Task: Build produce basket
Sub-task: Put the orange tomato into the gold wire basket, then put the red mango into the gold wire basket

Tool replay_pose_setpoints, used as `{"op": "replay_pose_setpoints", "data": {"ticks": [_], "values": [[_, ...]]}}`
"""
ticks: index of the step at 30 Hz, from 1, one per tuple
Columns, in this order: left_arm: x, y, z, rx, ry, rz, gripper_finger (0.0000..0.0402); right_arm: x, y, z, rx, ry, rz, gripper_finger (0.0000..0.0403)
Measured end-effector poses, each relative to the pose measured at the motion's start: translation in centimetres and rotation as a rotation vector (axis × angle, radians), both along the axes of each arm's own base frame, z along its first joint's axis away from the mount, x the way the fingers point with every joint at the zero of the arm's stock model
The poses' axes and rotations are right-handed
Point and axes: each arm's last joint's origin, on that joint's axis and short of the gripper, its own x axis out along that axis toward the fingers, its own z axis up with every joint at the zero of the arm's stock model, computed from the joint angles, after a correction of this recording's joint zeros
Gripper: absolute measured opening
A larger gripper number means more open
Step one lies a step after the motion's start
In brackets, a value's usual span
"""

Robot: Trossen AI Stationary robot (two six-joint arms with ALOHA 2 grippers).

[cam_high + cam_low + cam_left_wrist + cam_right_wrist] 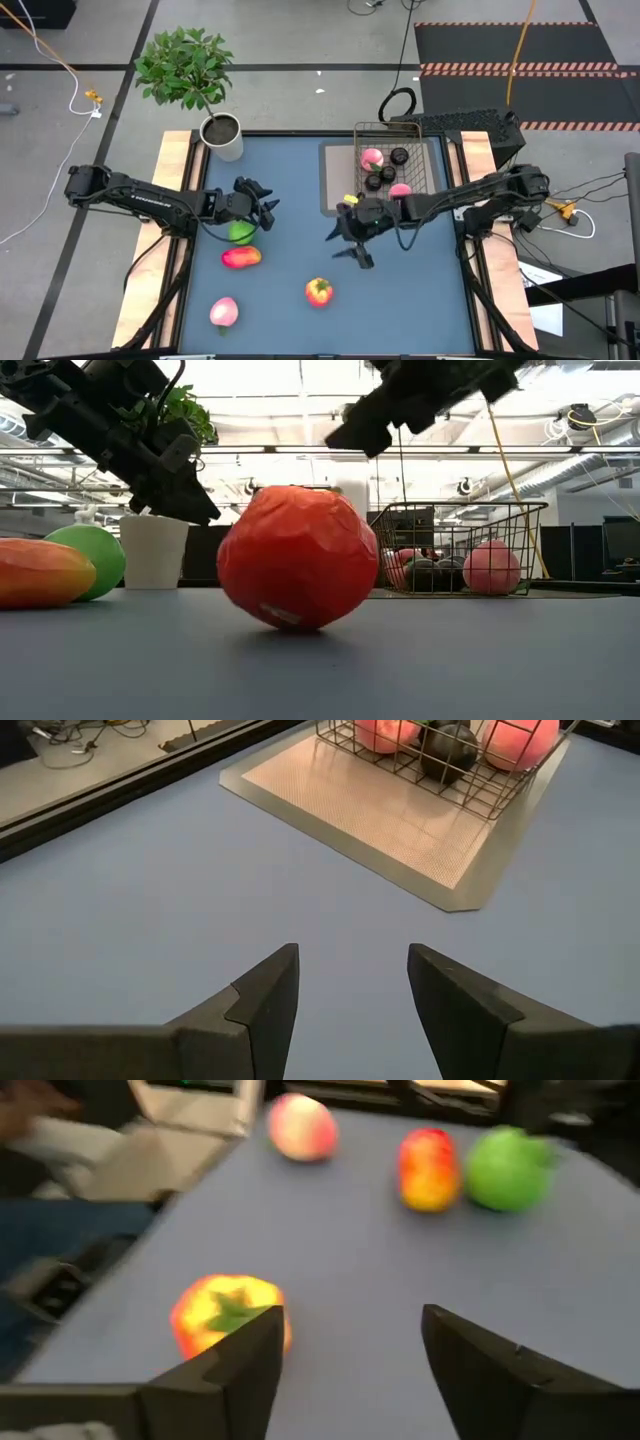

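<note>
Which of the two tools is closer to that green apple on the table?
The left tool: it hovers right beside the green apple, open and empty. The right tool is farther off across the table, between the apple and the basket.

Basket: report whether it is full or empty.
Partly filled: the wire basket holds two pink peaches and several dark balls, with room left.

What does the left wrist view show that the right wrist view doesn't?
Only the left wrist view shows the wire basket holding pink peaches and a dark ball, on a beige mat. Only the right wrist view shows loose produce: orange pepper, green apple, red-orange fruit, pink peach. Both show blue tabletop and an open, empty pincer.
</note>
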Motion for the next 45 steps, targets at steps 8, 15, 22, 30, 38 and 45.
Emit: {"op": "replay_pose_setpoints", "data": {"ticks": [8,15,22,30,38,45], "values": [[0.0,0.2,0.1,0.018,-0.007,0.027,0.0191,1.4,0.8,-1.9,0.117,0.010,-0.011,0.0325],[0.0,0.6,0.1,0.026,-0.004,0.048,0.0191,4.1,3.4,-5.6,0.174,0.139,0.178,0.0367],[-0.1,0.5,-0.1,0.028,0.017,0.045,0.0191,8.1,5.6,-7.2,0.169,0.175,0.322,0.0368],[-0.5,0.5,-0.5,0.029,0.073,0.045,0.0191,10.5,8.0,-9.6,0.184,0.318,0.445,0.0368],[-0.6,0.4,-0.7,0.011,0.082,0.053,0.0191,10.6,7.0,-11.6,0.199,0.372,0.444,0.0344],[-0.6,0.5,-0.7,0.014,0.083,0.055,0.0191,11.1,7.0,-9.7,0.239,0.288,0.417,0.0284]]}}
